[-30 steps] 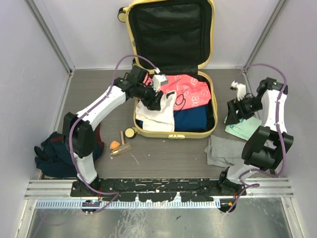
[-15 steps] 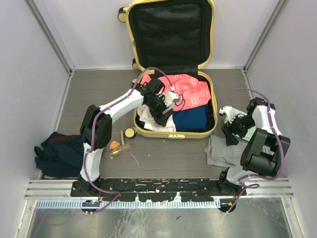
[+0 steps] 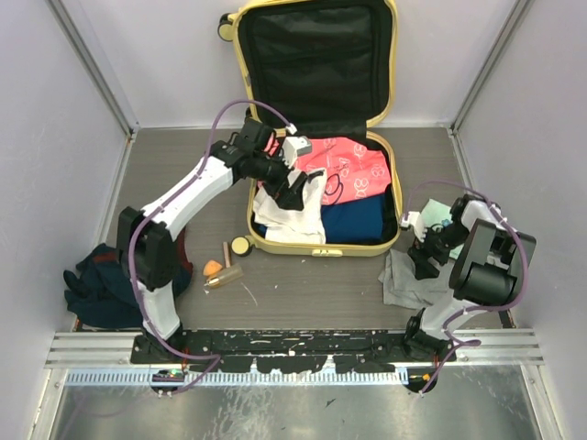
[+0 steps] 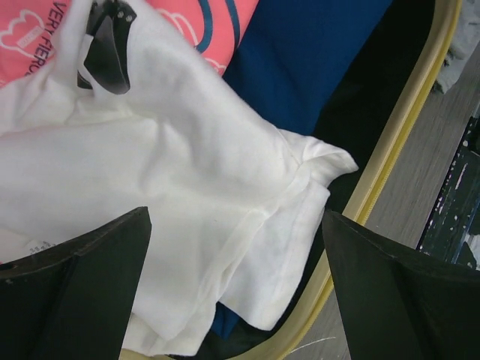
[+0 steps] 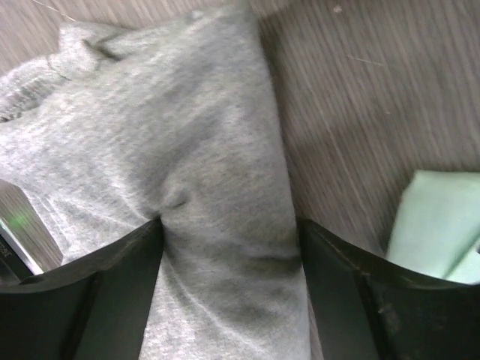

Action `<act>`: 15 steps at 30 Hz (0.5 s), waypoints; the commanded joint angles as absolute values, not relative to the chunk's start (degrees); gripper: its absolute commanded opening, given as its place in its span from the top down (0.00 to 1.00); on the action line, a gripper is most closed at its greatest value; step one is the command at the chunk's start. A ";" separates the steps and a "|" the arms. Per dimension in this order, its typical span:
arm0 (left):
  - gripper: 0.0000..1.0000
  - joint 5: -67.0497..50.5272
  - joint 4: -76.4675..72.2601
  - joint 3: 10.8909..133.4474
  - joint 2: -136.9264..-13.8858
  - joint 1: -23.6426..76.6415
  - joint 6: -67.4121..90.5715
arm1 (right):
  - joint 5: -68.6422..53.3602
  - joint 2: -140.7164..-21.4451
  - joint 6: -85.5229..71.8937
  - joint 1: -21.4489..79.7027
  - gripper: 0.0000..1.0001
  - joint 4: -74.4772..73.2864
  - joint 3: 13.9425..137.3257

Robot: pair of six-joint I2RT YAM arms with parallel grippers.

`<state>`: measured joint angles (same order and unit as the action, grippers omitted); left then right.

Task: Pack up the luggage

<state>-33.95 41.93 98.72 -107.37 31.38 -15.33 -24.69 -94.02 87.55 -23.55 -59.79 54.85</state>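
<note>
The luggage [image 3: 316,249] lies open on the table, a pale-yellow shell with black lining and its lid leaning on the back wall. Inside are a pink shirt [image 3: 353,170], a blue garment [image 3: 353,218] and a white garment [image 3: 289,220]. My left gripper [image 3: 293,188] hangs open just above the white garment [image 4: 187,172], holding nothing; the yellow rim [image 4: 390,165] runs past its right finger. My right gripper [image 3: 420,259] is down on a grey cloth [image 3: 404,284] right of the case. Its jaws stand open astride a raised fold of that cloth [image 5: 187,135].
A mint-green folded item [image 3: 436,213] lies behind the grey cloth, near the right wall. A dark heap of clothes [image 3: 105,284] sits at the left front. An orange piece [image 3: 213,268], a round disc [image 3: 240,246] and a small bottle [image 3: 225,275] lie before the case's left corner.
The left gripper dipped into the case, then drew back up to the left and opened wide off the white garment. The right gripper came down from the mint-green item onto the grey cloth.
</note>
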 commanded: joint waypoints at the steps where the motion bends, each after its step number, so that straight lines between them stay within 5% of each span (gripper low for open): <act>1: 0.02 -31.91 36.51 96.87 -102.30 30.75 -13.89 | -24.43 -93.05 90.60 -23.20 0.31 -56.69 49.31; 8: 0.02 -30.23 35.09 95.86 -100.37 27.85 -12.34 | -25.45 -81.03 91.80 -23.29 0.88 -58.00 42.94; 10: 0.02 -29.55 34.63 95.28 -99.63 27.45 -12.68 | -26.63 -76.30 92.59 -23.22 0.98 -60.18 42.42; 15: 0.02 -28.22 32.76 92.33 -97.22 27.08 -13.53 | -30.86 -61.63 99.45 -23.24 0.99 -68.53 42.90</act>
